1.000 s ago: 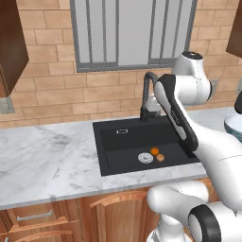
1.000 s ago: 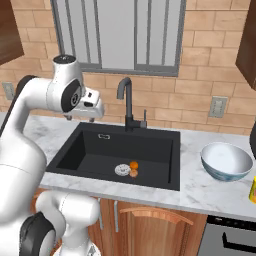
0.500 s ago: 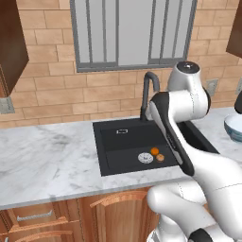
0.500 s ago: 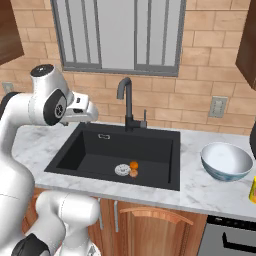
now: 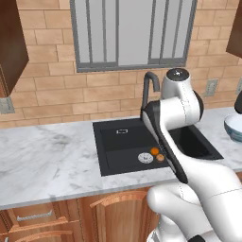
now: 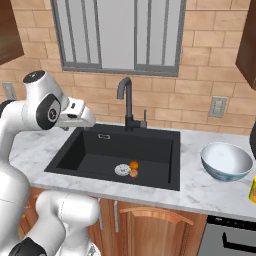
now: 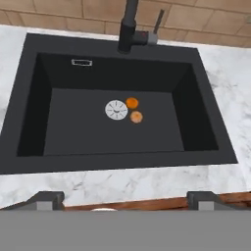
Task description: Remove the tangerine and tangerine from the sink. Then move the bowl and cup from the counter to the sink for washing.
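Note:
Two tangerines lie on the floor of the black sink (image 7: 29, 122), right of the silver drain (image 7: 116, 110): a bright orange one (image 7: 132, 102) (image 6: 134, 164) (image 5: 154, 151) and a duller one (image 7: 137, 116) (image 6: 133, 173) (image 5: 160, 158). My gripper (image 7: 125, 200) hangs high above the sink's front edge, open, with nothing between its fingers. The white bowl (image 6: 227, 160) (image 5: 234, 126) stands on the marble counter (image 6: 200, 190) right of the sink. The yellow cup (image 6: 253, 190) peeks in at the right edge, near the counter's front.
A dark curved faucet (image 6: 127, 100) (image 7: 128, 27) rises behind the sink. A brick wall and window close off the back. Bare counter (image 5: 47, 160) stretches left of the sink. Wooden cabinets sit below, with an appliance (image 6: 230, 240) at lower right.
The arm has swung left and lower in both base views, bringing the hand over the sink's near side. Both tangerines, the bowl and the cup have stayed put. The gripper stays open.

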You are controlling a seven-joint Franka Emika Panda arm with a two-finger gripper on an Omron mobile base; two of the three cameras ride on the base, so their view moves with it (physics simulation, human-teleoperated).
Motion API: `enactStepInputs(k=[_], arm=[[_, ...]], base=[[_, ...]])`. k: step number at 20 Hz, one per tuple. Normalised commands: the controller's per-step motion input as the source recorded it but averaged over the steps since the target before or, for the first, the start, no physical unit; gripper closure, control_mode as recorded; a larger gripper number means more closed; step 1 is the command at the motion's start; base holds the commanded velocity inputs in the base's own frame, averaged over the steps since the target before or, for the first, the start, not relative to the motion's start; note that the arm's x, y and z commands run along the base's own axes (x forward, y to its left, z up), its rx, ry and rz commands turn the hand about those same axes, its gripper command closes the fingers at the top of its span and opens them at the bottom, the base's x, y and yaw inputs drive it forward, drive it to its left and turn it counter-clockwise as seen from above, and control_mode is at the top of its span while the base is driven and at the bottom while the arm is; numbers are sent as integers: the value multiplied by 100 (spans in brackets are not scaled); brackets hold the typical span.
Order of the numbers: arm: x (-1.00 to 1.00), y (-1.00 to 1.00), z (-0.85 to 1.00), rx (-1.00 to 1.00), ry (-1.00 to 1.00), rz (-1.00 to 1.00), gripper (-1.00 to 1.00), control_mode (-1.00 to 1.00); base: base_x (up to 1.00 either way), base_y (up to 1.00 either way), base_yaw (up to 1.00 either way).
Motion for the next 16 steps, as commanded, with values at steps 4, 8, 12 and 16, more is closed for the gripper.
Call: enactStepInputs(k=[4,8,12,16], arm=[[5,2,-2,0,13,-20,-100,-100],[5,11,-5,0,15,-24,-100,-100],[8,5,-3,0,16,-20,-100,-100],[11,0,-8,0,13,-7,-100,-100]], base=[[0,0,0],[0,0,0],[0,0,0],[0,0,0]])
